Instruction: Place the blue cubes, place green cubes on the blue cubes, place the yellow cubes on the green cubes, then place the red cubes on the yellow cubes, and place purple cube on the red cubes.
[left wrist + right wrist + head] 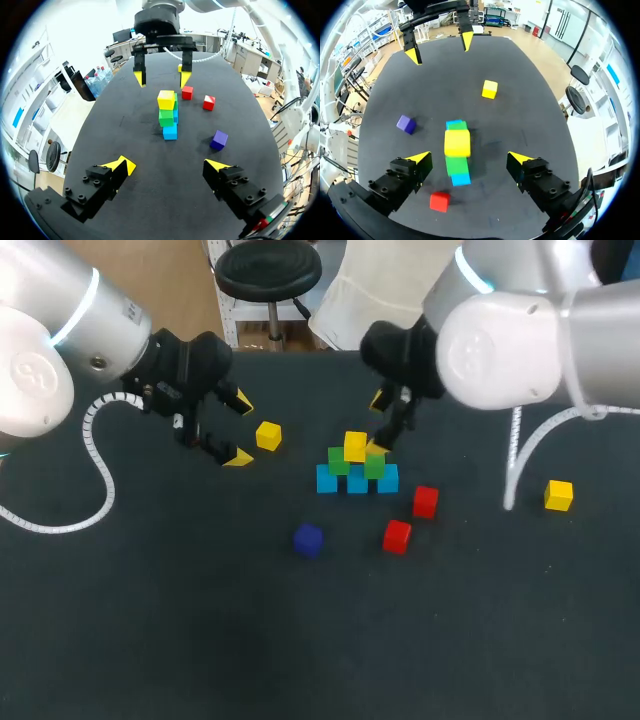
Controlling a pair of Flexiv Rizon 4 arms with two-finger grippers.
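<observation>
Three blue cubes (357, 482) lie in a row mid-table. Two green cubes (339, 461) sit on them, and one yellow cube (355, 446) rests on the greens. My right gripper (377, 423) hangs open just above and behind this stack; in the right wrist view its fingers (470, 158) stand wide on either side of the yellow cube (457, 143) without touching it. My left gripper (240, 430) is open and empty at the left, beside a loose yellow cube (268, 436). Two red cubes (425, 501) (397, 536) and a purple cube (308, 540) lie in front of the stack.
Another yellow cube (559, 495) sits far right, near the right arm's white cable (520, 455). From the left wrist view the stack (166, 117) is ahead of the open left gripper (169, 165), with the purple cube (219, 140) to one side.
</observation>
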